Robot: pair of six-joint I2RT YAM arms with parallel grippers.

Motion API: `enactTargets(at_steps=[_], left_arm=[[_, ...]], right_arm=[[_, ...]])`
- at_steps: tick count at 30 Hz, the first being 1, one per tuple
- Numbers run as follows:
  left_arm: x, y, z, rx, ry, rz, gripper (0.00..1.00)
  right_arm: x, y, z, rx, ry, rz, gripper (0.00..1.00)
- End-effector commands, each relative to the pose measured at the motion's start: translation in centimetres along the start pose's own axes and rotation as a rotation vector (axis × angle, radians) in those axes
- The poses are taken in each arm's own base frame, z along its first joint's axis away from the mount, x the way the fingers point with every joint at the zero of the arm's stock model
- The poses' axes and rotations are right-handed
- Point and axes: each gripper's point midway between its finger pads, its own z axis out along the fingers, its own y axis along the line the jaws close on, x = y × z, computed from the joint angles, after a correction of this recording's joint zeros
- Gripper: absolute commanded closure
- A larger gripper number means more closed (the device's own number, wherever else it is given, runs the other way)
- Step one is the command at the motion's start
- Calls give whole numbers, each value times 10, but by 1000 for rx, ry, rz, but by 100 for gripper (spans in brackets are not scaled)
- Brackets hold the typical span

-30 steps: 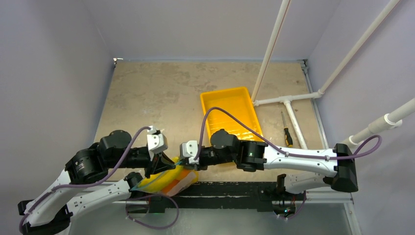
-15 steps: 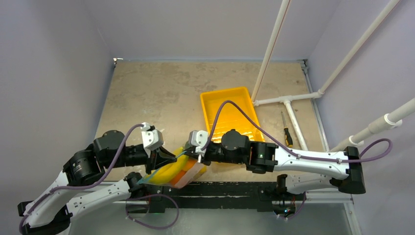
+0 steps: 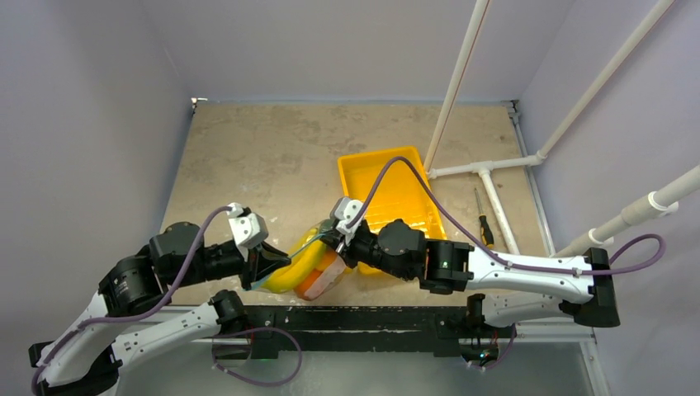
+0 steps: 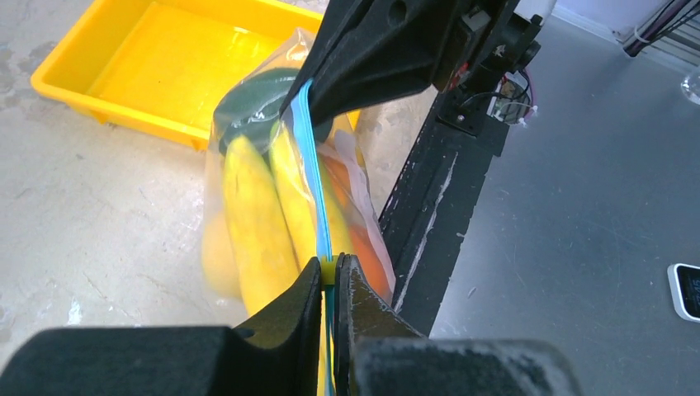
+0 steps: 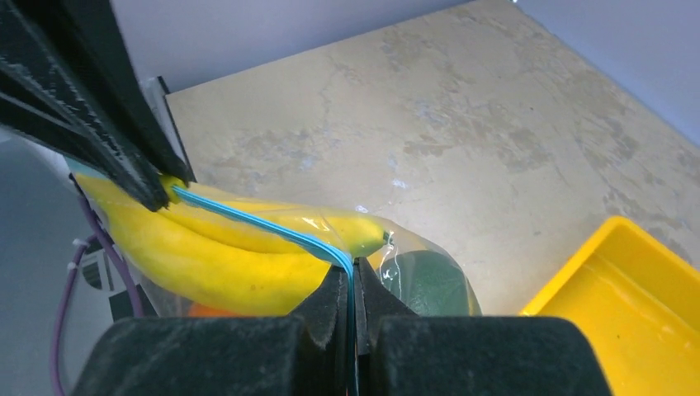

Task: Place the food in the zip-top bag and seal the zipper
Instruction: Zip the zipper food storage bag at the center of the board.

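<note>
The zip-top bag [image 3: 312, 268] hangs lengthwise between the two hands at the near edge of the table [image 3: 264, 157], just beside the near-left corner of the yellow tray [image 3: 363, 175]. Whether its underside rests on the table cannot be told. The food [image 4: 252, 223] is inside it: yellow bananas along the length, a dark green piece [image 5: 425, 285] at the tray end and something orange [image 3: 318, 285] low down.

The zipper [image 4: 316, 198] runs taut as one thin teal line from hand to hand. It looks closed along the stretch that shows, though the parts inside the jaws are hidden. The left hand [image 4: 330, 274] is pressed together on the strip at one end. The right hand [image 5: 353, 279] pinches it at the other end, above the green piece.

The film is thin, soft and slick, and it will likely sag and fold under the lumpy load. The toy fruit seems light but free to slide toward either end. The strip is the only stiff part, so the mouth edge is the sound place to take hold. A pinch on the bare film would probably slip or crumple.
</note>
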Motion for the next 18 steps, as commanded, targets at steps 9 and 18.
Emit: enactTargets(at_steps=[9, 18], left_arm=[[-2, 1, -44, -71, -45, -98, 100], [-1, 9, -66, -145, -64, -144, 100]], right_arm=[[-46, -66, -35, 319, -173, 165, 100], [-55, -74, -46, 348, -218, 199, 100]])
